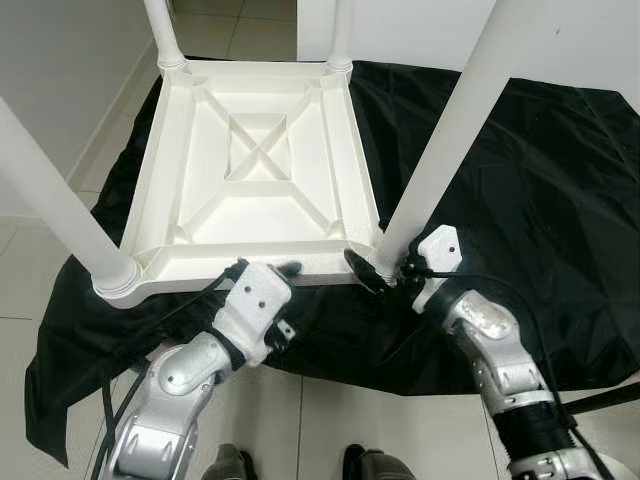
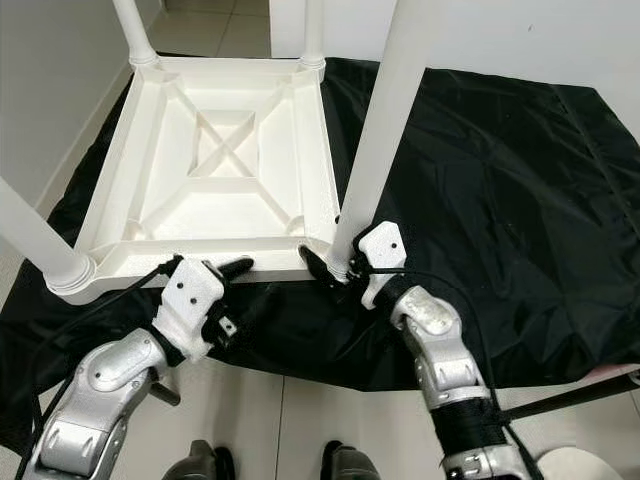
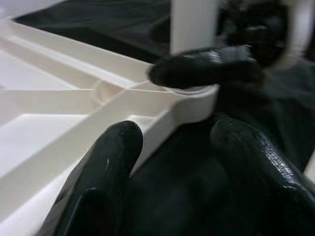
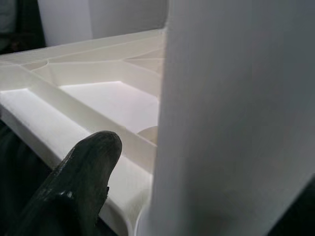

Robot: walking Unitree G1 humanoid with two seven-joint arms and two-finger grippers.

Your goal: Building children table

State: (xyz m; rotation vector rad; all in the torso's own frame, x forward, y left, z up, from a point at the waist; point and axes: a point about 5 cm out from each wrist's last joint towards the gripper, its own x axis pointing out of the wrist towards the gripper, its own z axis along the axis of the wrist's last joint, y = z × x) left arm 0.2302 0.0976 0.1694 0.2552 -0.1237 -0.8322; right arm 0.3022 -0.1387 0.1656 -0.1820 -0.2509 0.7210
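Observation:
A white plastic children's table (image 1: pixel 262 150) lies upside down on a black cloth (image 1: pixel 530 200), with its legs standing up from the corner sockets. My right gripper (image 1: pixel 387 268) is at the base of the near right leg (image 1: pixel 440 140). It is open, one finger (image 4: pixel 83 182) a little apart from the leg (image 4: pixel 236 118) and the other hidden behind it. My left gripper (image 1: pixel 262 267) is open at the near rim of the table (image 3: pixel 162 115), one finger over the rim and one over the cloth. The near left leg (image 1: pixel 50 195) stands in its socket.
The cloth covers a work table above light floor tiles (image 1: pixel 330 430); my feet (image 1: pixel 300 465) stand just short of its near edge. A white wall (image 1: pixel 60 70) runs along the left, and another white wall (image 1: pixel 420 25) stands behind the table.

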